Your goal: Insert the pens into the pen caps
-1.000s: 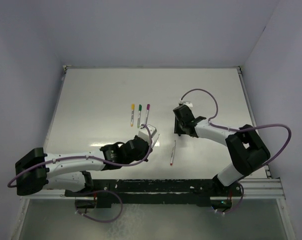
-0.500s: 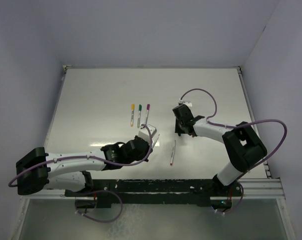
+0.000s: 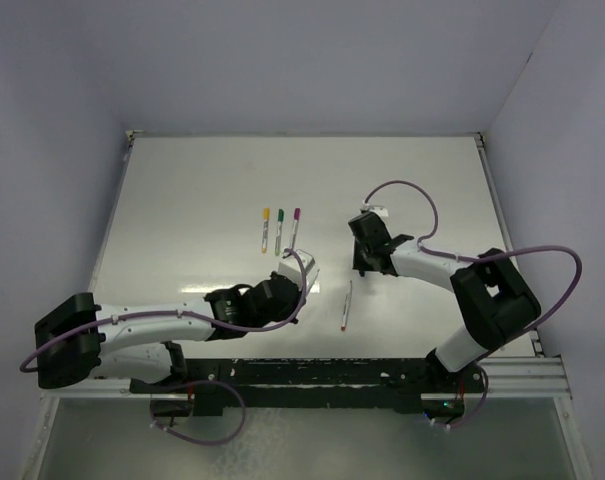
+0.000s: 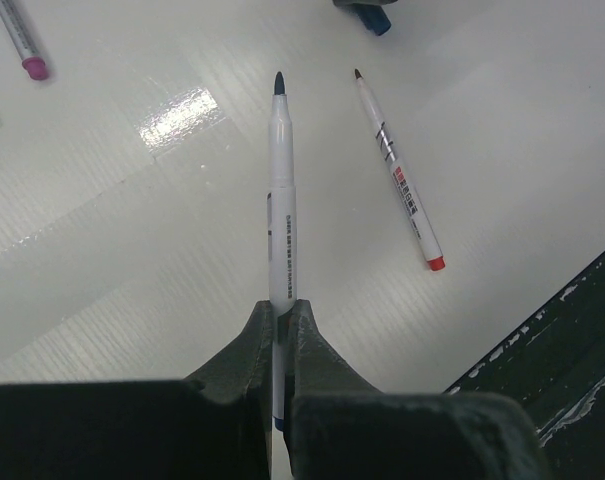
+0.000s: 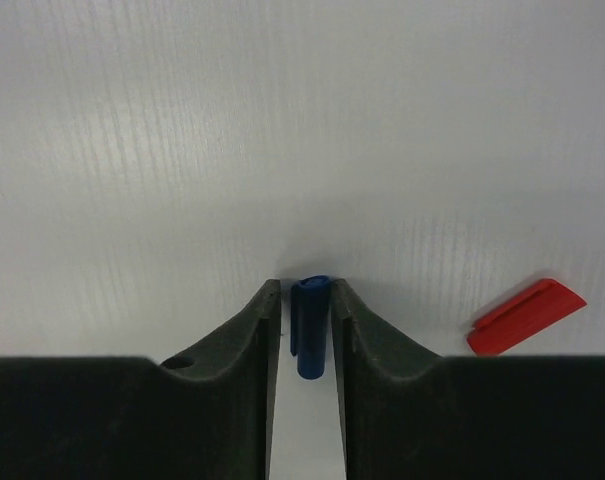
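My left gripper is shut on a whitish pen with a dark blue tip and holds it above the table, tip pointing away; it also shows in the top view. A red-tipped pen lies loose to its right, also in the top view. My right gripper is low on the table, jaws closely around a small blue cap: the right finger touches it and a thin gap shows on the left. A red cap lies just to the right.
Three pens with yellow, green and magenta ends lie side by side mid-table. The magenta one shows in the left wrist view. The black rail runs along the near edge.
The right gripper has shifted slightly over the same spot near the blue cap. The left arm holds still with its pen.
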{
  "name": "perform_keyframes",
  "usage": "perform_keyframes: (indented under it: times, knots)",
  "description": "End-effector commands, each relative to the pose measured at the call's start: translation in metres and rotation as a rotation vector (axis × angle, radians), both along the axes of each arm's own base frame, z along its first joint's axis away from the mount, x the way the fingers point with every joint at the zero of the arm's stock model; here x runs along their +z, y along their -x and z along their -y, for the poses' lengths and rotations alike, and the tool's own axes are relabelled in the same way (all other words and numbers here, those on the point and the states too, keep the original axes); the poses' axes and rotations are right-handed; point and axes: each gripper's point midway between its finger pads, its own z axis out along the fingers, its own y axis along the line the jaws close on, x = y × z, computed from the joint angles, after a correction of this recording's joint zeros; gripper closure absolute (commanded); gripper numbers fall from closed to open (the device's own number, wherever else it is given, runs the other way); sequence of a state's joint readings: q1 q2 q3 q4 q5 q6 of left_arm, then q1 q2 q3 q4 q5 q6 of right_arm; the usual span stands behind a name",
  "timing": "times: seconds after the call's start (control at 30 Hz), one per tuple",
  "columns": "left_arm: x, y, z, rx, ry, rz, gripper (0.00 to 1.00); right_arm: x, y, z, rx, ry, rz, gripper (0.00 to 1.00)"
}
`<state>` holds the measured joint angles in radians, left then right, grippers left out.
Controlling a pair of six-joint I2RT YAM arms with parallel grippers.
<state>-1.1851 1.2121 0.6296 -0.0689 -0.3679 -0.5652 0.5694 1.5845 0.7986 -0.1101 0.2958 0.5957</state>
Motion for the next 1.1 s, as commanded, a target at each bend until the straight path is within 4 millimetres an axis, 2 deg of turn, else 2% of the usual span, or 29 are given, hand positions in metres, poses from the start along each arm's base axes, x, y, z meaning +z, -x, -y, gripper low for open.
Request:
perform_keyframes:
  times: [0.0, 0.07, 0.23, 0.33, 0.5, 0.9, 0.97, 1.07]
  knots:
    - [0.010, -0.005, 0.009, 0.020, 0.053, 0.010, 1.00, -0.016, 0.030, 0.015, 0.018, 0.059, -0.116, 0.58]
    - [0.011, -0.005, 0.010, 0.019, 0.056, 0.008, 1.00, -0.017, 0.029, 0.014, 0.024, 0.057, -0.119, 0.53]
    - [0.012, -0.005, 0.009, 0.021, 0.062, 0.008, 1.00, -0.021, 0.033, 0.015, 0.014, 0.054, -0.129, 0.53]
    - [0.013, -0.005, 0.010, 0.019, 0.062, 0.009, 1.00, -0.021, 0.034, 0.015, 0.013, 0.049, -0.131, 0.56]
    - [0.014, -0.005, 0.011, 0.017, 0.063, 0.007, 1.00, -0.020, 0.039, 0.016, 0.019, 0.046, -0.137, 0.69]
    - [0.015, -0.008, 0.016, 0.012, 0.060, 0.019, 1.00, -0.030, 0.056, 0.018, 0.045, 0.075, -0.187, 0.74]
    - [0.016, -0.008, 0.017, 0.010, 0.058, 0.020, 1.00, -0.032, 0.057, 0.017, 0.049, 0.082, -0.197, 0.77]
    - [0.016, -0.009, 0.017, 0.012, 0.058, 0.023, 1.00, -0.034, 0.058, 0.014, 0.059, 0.082, -0.206, 0.97]
